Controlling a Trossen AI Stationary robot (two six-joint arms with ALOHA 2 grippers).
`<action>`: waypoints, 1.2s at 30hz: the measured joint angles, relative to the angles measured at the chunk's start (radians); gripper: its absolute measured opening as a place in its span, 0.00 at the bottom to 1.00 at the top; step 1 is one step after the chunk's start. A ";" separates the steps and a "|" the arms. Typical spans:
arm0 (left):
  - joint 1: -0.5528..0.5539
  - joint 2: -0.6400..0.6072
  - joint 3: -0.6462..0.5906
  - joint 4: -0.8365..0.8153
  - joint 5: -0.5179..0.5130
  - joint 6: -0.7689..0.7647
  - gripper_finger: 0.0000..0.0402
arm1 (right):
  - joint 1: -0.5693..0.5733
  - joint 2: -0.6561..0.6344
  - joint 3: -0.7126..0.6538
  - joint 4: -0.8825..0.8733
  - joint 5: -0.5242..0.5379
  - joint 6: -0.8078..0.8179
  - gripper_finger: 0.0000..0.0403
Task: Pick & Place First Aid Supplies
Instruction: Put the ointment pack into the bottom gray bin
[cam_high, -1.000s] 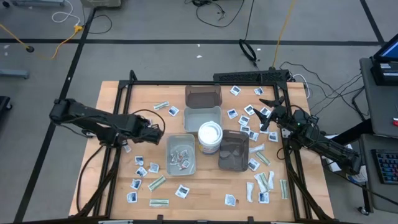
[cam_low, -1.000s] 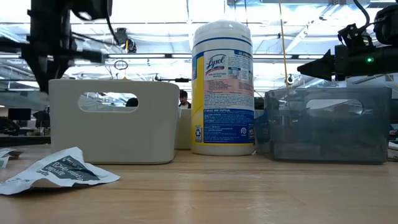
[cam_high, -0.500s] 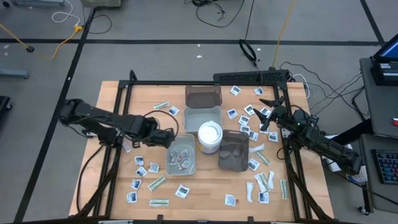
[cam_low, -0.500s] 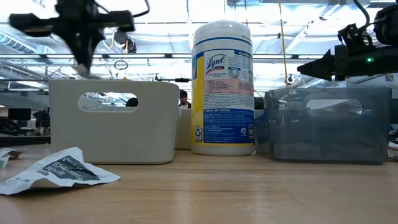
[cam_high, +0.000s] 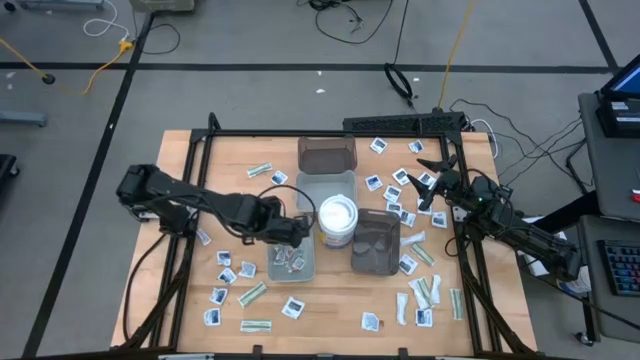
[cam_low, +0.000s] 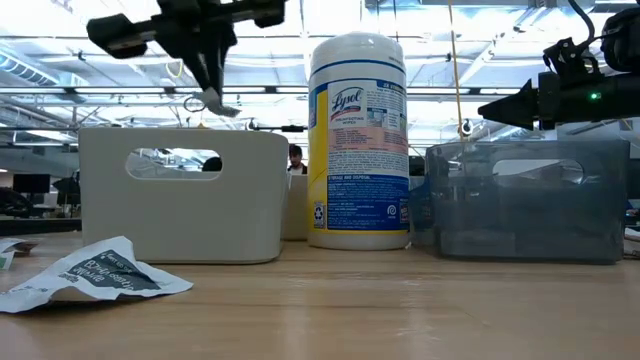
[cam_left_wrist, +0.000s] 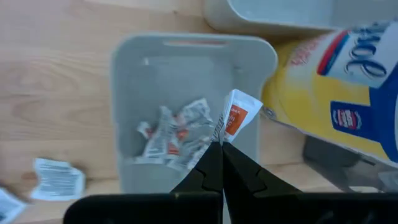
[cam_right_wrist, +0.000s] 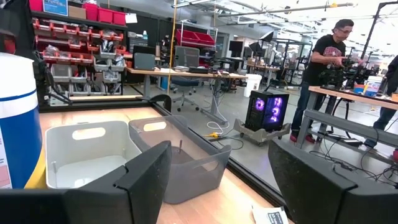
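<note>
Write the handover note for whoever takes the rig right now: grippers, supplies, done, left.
Left gripper: shut on a packet, above the light grey tray near the white tub.
Right gripper: open, waiting over the table's right side.
Done: several packets already lie in that tray.
Left: release the held one, then collect the many scattered packets across the table. The dark tray's contents cannot be made out.

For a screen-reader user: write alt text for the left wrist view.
The left tool, shut on a white packet with orange print, hangs over a grey tray holding a heap of crumpled packets. A wipes tub stands beside the tray on the wooden table.
</note>
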 joint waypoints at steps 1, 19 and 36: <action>-0.004 0.011 0.000 0.008 0.000 0.000 0.00 | 0.000 0.000 0.000 0.000 0.000 0.000 0.65; -0.057 0.209 -0.002 0.091 0.077 0.002 0.00 | 0.000 0.000 0.000 0.000 0.000 0.000 0.65; -0.050 0.203 -0.002 0.089 0.107 0.031 0.52 | 0.000 0.000 0.000 0.000 0.000 0.000 0.65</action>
